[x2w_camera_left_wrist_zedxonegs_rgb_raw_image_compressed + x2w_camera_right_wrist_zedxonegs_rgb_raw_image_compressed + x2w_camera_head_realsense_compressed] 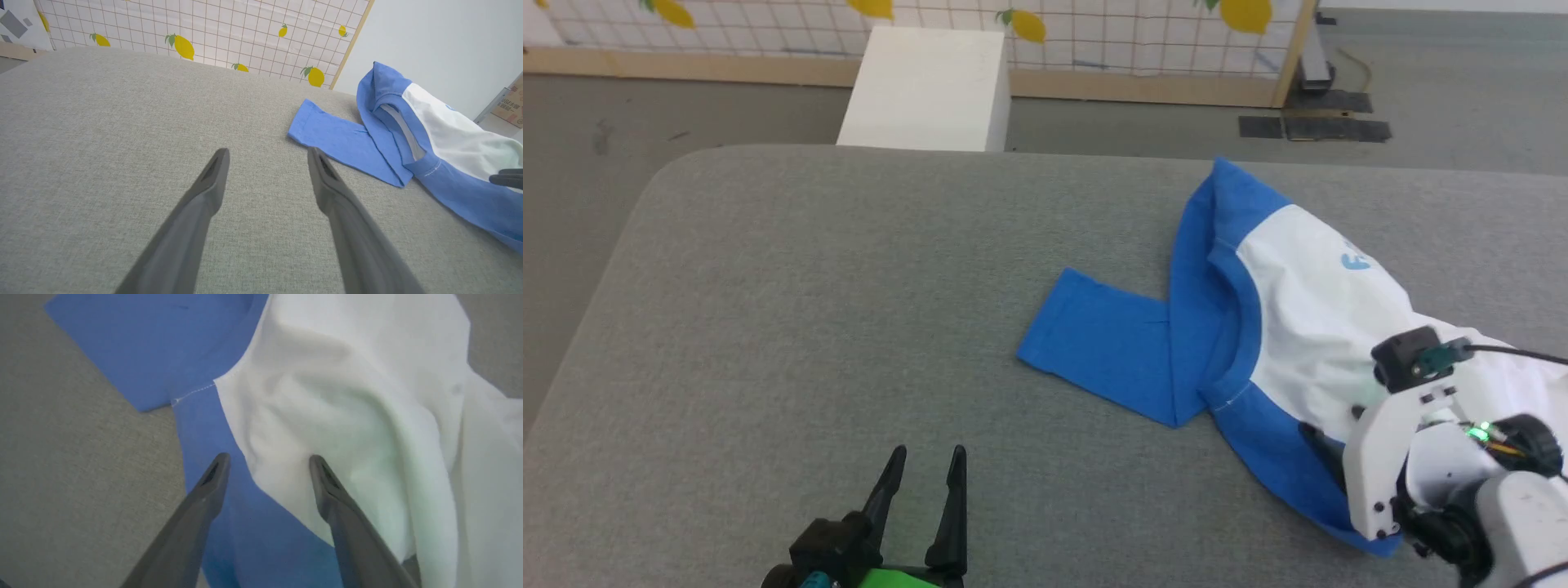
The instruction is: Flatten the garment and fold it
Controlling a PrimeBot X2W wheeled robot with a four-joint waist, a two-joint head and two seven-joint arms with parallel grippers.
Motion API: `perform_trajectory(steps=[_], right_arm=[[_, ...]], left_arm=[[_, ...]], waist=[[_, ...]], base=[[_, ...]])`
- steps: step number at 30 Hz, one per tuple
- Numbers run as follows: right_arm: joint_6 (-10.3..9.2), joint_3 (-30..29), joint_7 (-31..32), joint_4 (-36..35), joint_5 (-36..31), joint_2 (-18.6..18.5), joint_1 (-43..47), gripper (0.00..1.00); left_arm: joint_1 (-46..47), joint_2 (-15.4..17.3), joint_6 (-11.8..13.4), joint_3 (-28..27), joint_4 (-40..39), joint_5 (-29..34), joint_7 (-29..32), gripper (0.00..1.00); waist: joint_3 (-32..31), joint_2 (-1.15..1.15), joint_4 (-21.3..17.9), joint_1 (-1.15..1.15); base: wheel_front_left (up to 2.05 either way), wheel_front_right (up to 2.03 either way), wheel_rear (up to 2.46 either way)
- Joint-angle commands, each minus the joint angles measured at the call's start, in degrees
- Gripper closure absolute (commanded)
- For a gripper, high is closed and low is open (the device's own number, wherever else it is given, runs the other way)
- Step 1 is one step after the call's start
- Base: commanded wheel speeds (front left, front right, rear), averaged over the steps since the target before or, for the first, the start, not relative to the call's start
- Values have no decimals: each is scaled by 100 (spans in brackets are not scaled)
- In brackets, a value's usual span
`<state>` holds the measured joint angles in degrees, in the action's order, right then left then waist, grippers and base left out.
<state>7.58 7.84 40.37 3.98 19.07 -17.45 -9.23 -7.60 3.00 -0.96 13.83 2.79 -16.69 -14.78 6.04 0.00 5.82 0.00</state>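
Plainly the flattening step is in hand, and no fold has been made yet. The soft white long-sleeved garment (1307, 302) with bright blue sleeves and blue neck trim lies rumpled at about 3 o'clock on the wide grey cloth-covered table (809, 327) in the head view. Its body is heaped and creased toward 4 o'clock. One flat blue sleeve (1103, 343) reaches from the neck toward 9 o'clock, its cuff on bare table.

The right gripper (268, 458), two long dark fingers on a pale arm, stands over the garment at 4 o'clock with its fingers apart. In its own wrist view they straddle the line where white body cloth meets blue cloth, and nothing is pinched between them. The left gripper (929, 451), of the same dark make, hangs at 6 o'clock over bare table, likewise spread and empty, well apart from the cuff.

I judge the next move calls for a hold on two separate edges: perhaps the shoulder or hem on the right and the loose cuff on the left. The cloth would then be drawn outward until the bunched body lies flat. Soft knit will likely drag and re-crease if only one side is pulled.

Of containers there is little. A plain white rectangular block (927, 90) stands on the floor at 12 o'clock beyond the table. A brown cardboard carton (510, 102) sits at 3 o'clock in the left wrist view. Whether either holds anything cannot be told.
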Motion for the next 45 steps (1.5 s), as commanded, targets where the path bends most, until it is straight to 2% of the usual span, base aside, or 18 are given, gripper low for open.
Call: perform_trajectory(steps=[1,5,6,7,8,9,13,19,23,28,31,35,36,37,38,39,45], right_arm=[[-9,105,2,291,-128,-15,-138,0],[-9,541,-142,1064,-373,-31,-251,0],[-9,769,-291,1484,-470,-40,-329,0],[-9,785,-379,1627,-473,-26,-364,51],[-9,791,-513,1765,-481,-16,-413,79],[-9,796,-623,1837,-470,-13,-458,100],[-9,640,-1051,1797,-217,-37,-651,100],[-9,-224,-1381,863,50,-431,-708,100],[-9,-1015,-954,-36,92,-773,-30,100],[-9,-2016,-313,-576,147,-936,1410,100],[-9,-2428,-320,-499,-168,-872,2230,100],[-9,-2464,-617,-124,-434,-434,2566,100],[-9,-2442,-720,-36,-477,-320,2535,89],[-9,-2409,-863,43,-548,-191,2459,68],[-9,-2356,-971,98,-610,-119,2383,39],[-9,-2280,-1086,160,-647,-44,2264,0],[-9,-2038,-1290,88,-364,51,1624,0]], left_arm=[[108,-13,1,15,12,-41,-22,0],[153,-13,17,41,25,-85,-22,0],[149,-13,7,50,49,-76,-22,0],[143,-13,1,52,61,-72,-22,0],[130,-13,-3,50,78,-64,-22,0],[118,-13,-4,41,89,-58,-22,0],[13,-13,-19,-21,130,-3,-22,0],[-49,-13,-48,-55,118,-13,-22,0],[-86,-13,-34,-81,108,-29,-22,0],[-103,-13,-42,-81,108,-26,-22,0],[-107,-13,-57,-92,126,-13,-22,0],[-81,-13,-112,-107,196,55,-22,0],[-71,-13,-122,-116,202,64,-22,0],[-56,-13,-133,-134,208,82,-22,0],[-44,-13,-140,-152,210,98,-22,0],[-29,-13,-152,-176,213,122,-22,0],[36,-13,-187,-250,208,75,-22,0]], waist=[[95,0,198,0],[133,0,388,0],[125,0,456,0],[109,0,476,0],[86,0,489,0],[62,0,485,0],[-70,0,336,0],[-230,0,-45,0],[-276,0,-286,0],[-226,0,-414,0],[-178,0,-456,0],[-121,0,-499,0],[-113,0,-507,0],[-105,0,-518,0],[-94,0,-527,0],[-82,0,-542,0],[-77,0,-564,0]], base=[[0,0,0],[0,0,0],[0,0,0],[0,0,0],[0,0,0],[0,0,0],[0,0,0],[0,0,0],[0,0,0],[0,0,0],[0,0,0],[0,0,0],[0,0,0],[0,0,0],[0,0,0],[0,0,0],[0,0,0]])
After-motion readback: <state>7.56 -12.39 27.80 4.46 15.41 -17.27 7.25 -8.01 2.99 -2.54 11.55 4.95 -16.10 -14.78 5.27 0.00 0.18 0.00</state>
